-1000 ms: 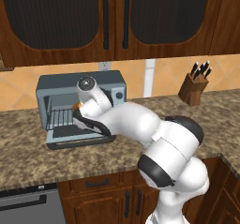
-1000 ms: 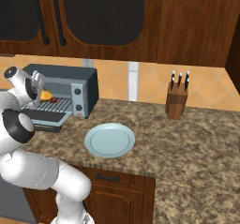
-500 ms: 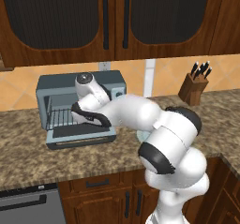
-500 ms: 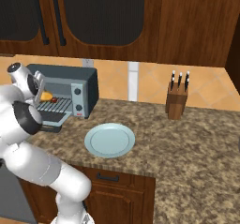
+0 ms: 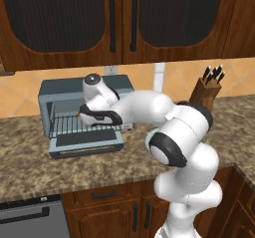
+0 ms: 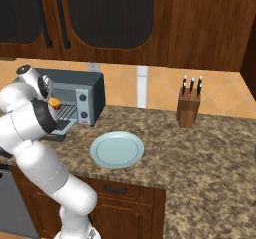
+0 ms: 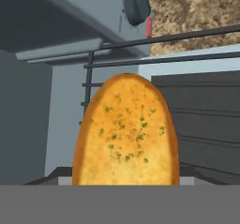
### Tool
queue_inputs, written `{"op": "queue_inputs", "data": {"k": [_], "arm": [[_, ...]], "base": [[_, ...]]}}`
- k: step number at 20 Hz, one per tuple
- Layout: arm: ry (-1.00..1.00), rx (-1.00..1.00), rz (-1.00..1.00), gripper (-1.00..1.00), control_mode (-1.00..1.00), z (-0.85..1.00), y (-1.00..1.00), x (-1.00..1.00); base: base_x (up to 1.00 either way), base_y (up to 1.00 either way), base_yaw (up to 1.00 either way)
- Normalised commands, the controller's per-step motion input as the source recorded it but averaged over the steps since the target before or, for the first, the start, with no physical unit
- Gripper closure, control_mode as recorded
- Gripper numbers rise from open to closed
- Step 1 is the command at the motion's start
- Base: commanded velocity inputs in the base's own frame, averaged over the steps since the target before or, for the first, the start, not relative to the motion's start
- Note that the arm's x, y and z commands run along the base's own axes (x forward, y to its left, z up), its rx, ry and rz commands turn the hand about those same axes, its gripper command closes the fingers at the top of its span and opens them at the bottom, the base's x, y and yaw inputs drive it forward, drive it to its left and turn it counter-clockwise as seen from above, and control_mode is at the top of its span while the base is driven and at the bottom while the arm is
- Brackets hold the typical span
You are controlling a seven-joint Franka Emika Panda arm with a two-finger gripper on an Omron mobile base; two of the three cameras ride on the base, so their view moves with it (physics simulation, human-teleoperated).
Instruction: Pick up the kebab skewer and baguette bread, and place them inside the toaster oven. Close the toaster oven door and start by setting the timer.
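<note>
The grey-blue toaster oven (image 5: 64,90) stands on the counter with its door (image 5: 85,142) folded down flat in front and the wire rack (image 5: 69,125) bare to see. My gripper (image 5: 83,117) reaches into the oven mouth just above the rack, shut on the golden-orange baguette bread (image 7: 126,134). That bread stands close in the hand view, with grey oven wall (image 7: 61,17) and rack bars behind it. From the right, the toaster oven (image 6: 85,85) shows an orange bit of the baguette bread (image 6: 54,102) at my gripper (image 6: 52,106). The kebab skewer is hidden.
A pale blue plate (image 6: 117,149) lies on the granite counter right of the oven. A knife block (image 6: 189,108) stands further right by the wall. Dark wood cabinets hang overhead. A dishwasher front (image 5: 30,217) sits below the counter at left.
The arm's elbow has lifted and swung slightly toward the oven. The hand stays at the oven mouth with the bread in its grip.
</note>
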Motion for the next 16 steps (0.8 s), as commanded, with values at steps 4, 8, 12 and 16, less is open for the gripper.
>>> {"op": "queue_inputs", "data": {"k": [4, 8, 12, 16], "arm": [[0.03, 0.0, 0.0, 1.0, -1.0, -0.04, 0.14, 0.3], [0.0, -0.01, -0.04, 1.0, -1.0, -0.2, 0.36, 0.29], [0.0, 0.0, -0.1, 1.0, -1.0, -0.37, 0.39, 0.2], [0.0, 0.0, -0.15, 1.0, -1.0, -0.46, 0.36, 0.06]], "base": [[0.0, 0.0, 0.0], [0.0, 0.0, 0.0], [0.0, 0.0, 0.0], [0.0, 0.0, 0.0]]}}
